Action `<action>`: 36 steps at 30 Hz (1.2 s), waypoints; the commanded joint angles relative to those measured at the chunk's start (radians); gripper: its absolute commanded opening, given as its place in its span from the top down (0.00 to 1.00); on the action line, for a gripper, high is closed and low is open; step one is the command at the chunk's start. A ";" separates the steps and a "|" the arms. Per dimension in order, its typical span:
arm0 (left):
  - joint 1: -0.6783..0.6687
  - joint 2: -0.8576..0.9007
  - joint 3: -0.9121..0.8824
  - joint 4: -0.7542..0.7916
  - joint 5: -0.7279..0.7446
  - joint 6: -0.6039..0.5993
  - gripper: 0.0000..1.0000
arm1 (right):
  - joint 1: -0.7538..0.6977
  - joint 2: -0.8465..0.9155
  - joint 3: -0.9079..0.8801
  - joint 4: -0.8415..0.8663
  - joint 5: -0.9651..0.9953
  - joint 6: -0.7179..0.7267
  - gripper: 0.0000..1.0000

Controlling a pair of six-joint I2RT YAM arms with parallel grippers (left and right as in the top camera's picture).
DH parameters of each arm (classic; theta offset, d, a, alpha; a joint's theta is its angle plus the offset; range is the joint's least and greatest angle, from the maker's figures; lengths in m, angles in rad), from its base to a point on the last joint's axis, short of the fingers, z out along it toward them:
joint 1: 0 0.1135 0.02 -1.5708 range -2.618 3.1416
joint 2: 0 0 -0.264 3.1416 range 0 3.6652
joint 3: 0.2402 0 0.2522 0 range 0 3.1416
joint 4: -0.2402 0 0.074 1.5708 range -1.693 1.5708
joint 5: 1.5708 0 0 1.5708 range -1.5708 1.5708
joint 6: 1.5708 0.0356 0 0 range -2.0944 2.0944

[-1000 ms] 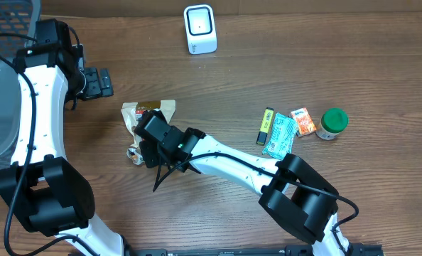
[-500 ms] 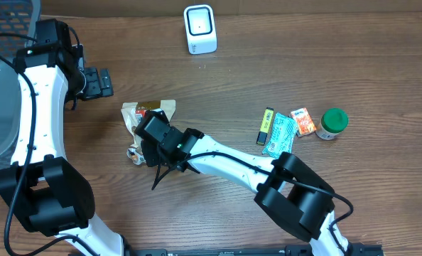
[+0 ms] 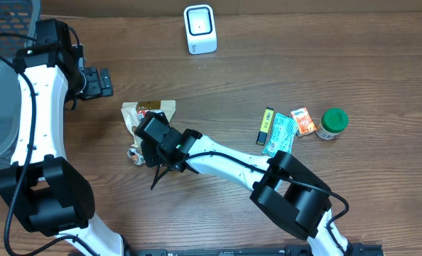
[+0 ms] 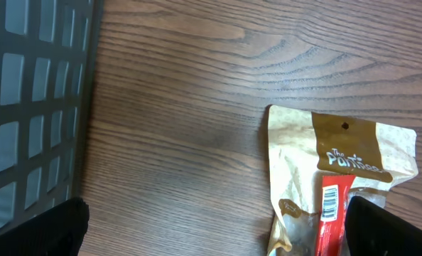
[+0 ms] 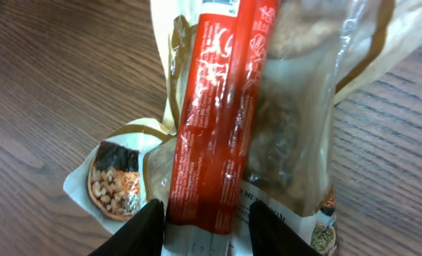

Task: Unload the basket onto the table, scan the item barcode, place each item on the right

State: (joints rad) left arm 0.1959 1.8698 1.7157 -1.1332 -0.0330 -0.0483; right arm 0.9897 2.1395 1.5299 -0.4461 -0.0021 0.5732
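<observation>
A red stick packet (image 5: 222, 121) lies on a beige snack bag (image 5: 296, 135), its barcode end showing in the left wrist view (image 4: 330, 210). My right gripper (image 5: 207, 213) is low over this pile (image 3: 148, 114), its black fingers (image 5: 143, 227) on either side of the red packet's lower end and not yet closed on it. My left gripper (image 4: 211, 235) hovers open above bare wood just left of the beige bag (image 4: 339, 149), holding nothing, and sits at the far left in the overhead view (image 3: 97, 82). The white scanner (image 3: 199, 28) stands at the table's back edge.
A dark mesh basket (image 3: 5, 71) fills the left side, close to the left arm (image 4: 33, 107). At the right lie a yellow-black bar (image 3: 266, 126), a teal packet (image 3: 279, 135), an orange packet (image 3: 303, 121) and a green-lidded jar (image 3: 332, 123).
The right arm's elbow has slid a little to the left while its gripper stays on the pile. The left arm has not moved.
</observation>
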 commanded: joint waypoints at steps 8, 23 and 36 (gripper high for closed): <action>-0.007 -0.019 0.021 0.000 0.008 0.015 0.00 | -0.003 0.007 0.034 -0.069 0.099 -0.005 0.59; -0.007 -0.019 0.021 0.001 0.008 0.015 0.00 | -0.003 -0.010 0.037 -0.129 0.089 -0.005 0.59; -0.007 -0.019 0.021 0.001 0.008 0.015 0.00 | -0.003 -0.058 0.095 -0.200 0.078 -0.081 0.52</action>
State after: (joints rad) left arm 0.1959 1.8698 1.7157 -1.1332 -0.0330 -0.0483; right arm 0.9897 2.1334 1.5883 -0.6380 0.0826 0.5133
